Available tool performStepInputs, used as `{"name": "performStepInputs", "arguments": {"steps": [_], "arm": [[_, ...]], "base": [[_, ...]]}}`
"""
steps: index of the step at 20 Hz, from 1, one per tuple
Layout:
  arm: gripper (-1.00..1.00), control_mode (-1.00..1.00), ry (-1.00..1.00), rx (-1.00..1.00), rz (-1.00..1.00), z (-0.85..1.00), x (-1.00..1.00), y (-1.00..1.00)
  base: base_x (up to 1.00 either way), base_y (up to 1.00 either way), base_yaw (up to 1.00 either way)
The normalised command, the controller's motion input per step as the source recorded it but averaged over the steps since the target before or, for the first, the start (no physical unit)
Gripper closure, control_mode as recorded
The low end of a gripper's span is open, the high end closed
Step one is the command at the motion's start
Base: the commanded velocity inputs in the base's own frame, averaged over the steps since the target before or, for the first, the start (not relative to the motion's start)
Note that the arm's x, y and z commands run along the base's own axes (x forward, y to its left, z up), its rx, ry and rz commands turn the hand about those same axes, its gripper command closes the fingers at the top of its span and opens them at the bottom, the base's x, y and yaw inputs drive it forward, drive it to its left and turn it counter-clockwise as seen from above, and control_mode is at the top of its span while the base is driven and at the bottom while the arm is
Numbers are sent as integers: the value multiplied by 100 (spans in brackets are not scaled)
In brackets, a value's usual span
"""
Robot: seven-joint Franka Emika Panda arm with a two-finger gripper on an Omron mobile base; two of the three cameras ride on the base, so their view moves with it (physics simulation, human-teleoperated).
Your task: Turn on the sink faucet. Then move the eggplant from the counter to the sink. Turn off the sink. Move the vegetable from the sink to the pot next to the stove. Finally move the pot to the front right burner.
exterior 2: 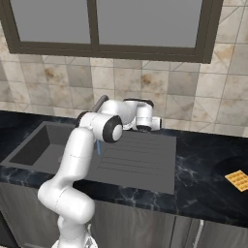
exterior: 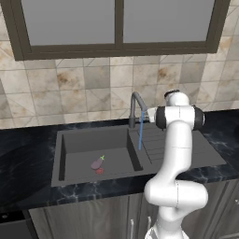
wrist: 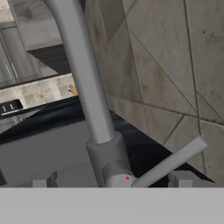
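Note:
The eggplant lies on the floor of the sink, beside the red drain mark. Behind the basin's right end stands the sink faucet, and a thin blue stream of water falls from its spout. In the hand view my gripper is open, its fingertips on either side of the faucet's base. The lever sticks out to the right, and the stem rises just ahead. The black counter surrounds the sink. Pot and stove are out of view.
A tiled wall and a dark-framed window rise right behind the faucet. The ribbed drainboard lies right of the basin. A small orange waffle-like thing sits on the counter at far right. Cabinet fronts run below.

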Motion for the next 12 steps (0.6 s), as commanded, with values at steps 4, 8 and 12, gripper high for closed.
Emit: {"name": "performStepInputs", "arguments": {"steps": [4,8,12], "arm": [[-100,-100,-3,0,0,45,-5,38],[-100,-100,-5,0,0,53,-9,38],[-100,-100,-9,0,2,63,-8,42]], "base": [[0,0,0],[0,0,0],[0,0,0]]}}
